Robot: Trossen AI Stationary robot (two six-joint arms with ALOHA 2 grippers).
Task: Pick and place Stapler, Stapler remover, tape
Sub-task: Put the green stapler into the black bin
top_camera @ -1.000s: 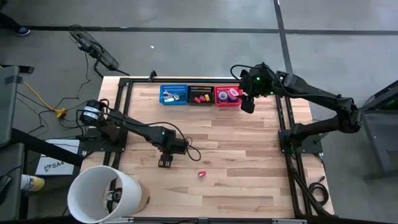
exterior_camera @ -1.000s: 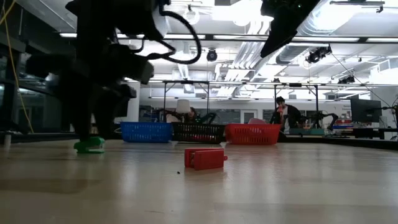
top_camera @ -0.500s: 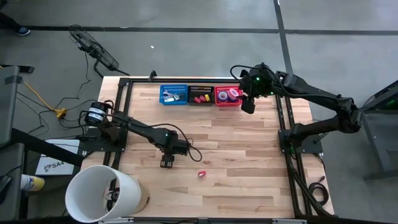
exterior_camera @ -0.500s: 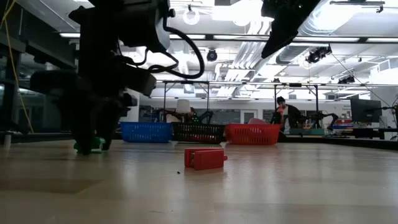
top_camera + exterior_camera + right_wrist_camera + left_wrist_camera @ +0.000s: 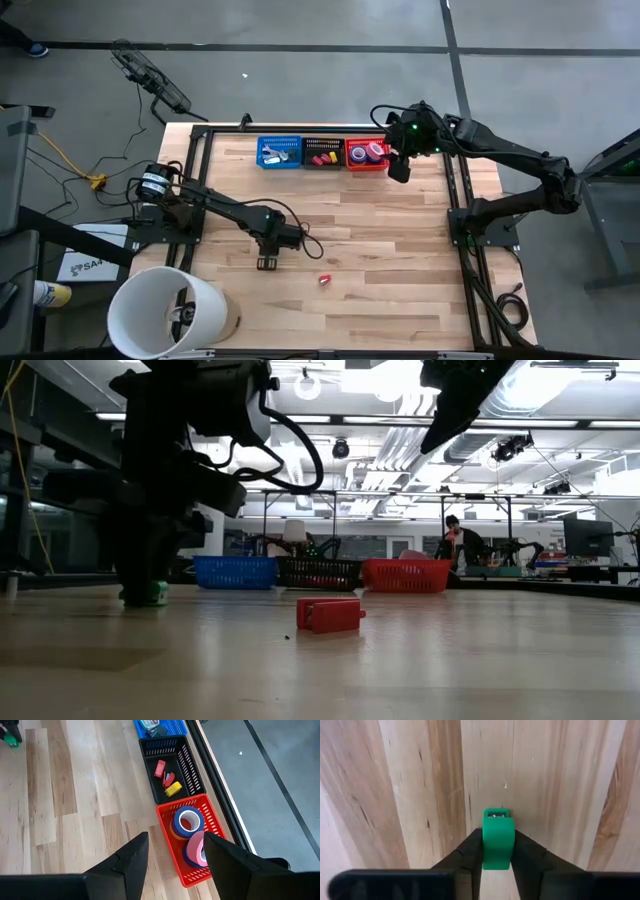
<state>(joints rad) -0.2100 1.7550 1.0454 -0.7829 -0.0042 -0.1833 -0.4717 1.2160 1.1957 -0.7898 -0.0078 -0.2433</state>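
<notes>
Left gripper (image 5: 498,851) down on the wooden desk (image 5: 380,230), fingers (image 5: 470,851) pinched against both sides of a small green plastic stapler, toward the desk's left edge. A small red stapler (image 5: 325,280) lies apart, nearer the front edge. Right gripper (image 5: 172,852) hangs half-open above the red mesh basket (image 5: 212,822) of tape rolls (image 5: 185,822) at the back edge.

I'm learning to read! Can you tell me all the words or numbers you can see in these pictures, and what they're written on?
"SA": on a white sign on the floor beside the table's left edge; the remaining letters are too small and partly hidden to read.
Nothing else readable: the baskets and the small items show no legible text.
</notes>
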